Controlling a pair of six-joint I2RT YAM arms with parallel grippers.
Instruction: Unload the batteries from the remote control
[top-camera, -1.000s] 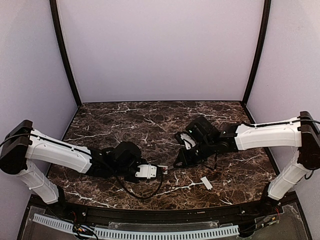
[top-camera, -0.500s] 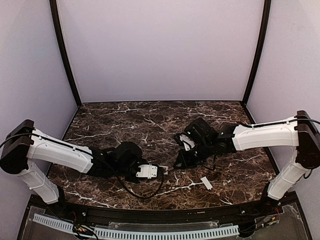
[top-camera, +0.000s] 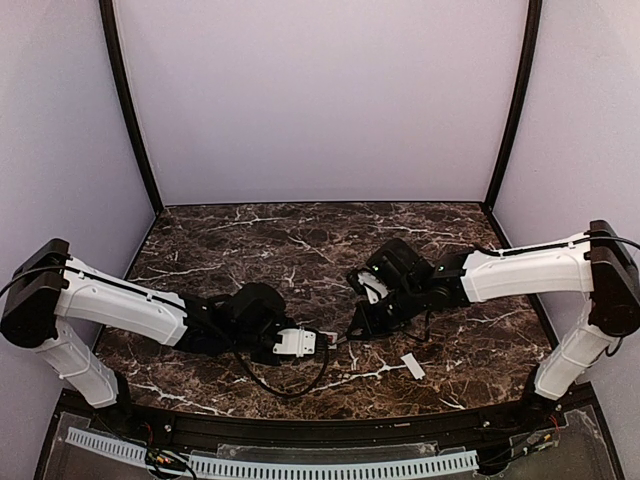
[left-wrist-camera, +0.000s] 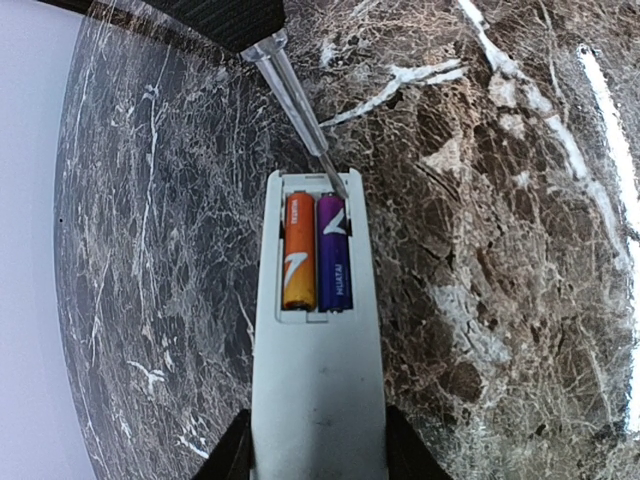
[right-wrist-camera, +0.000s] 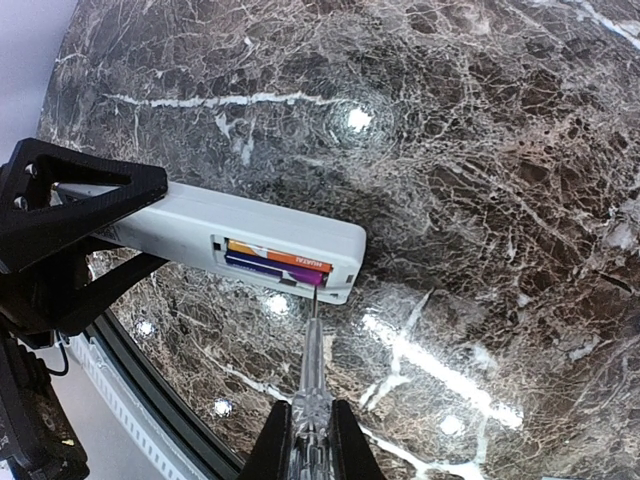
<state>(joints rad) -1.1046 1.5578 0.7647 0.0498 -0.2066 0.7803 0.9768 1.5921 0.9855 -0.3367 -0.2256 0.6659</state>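
Note:
The white remote control is held back side up by my left gripper, its fingers shut on its two long sides, just above the marble table. Its battery recess is open and holds two batteries side by side, one orange and one purple. My right gripper is shut on a clear-handled screwdriver. The screwdriver's metal tip rests at the recess edge against the end of the purple battery. In the top view the remote lies between my left gripper and my right gripper.
A small flat white cover piece lies on the marble table at the front right. Purple walls with black posts enclose the sides and back. A black rail runs along the near edge.
My right gripper has stayed in about the same place. The left arm and the remote have stayed still.

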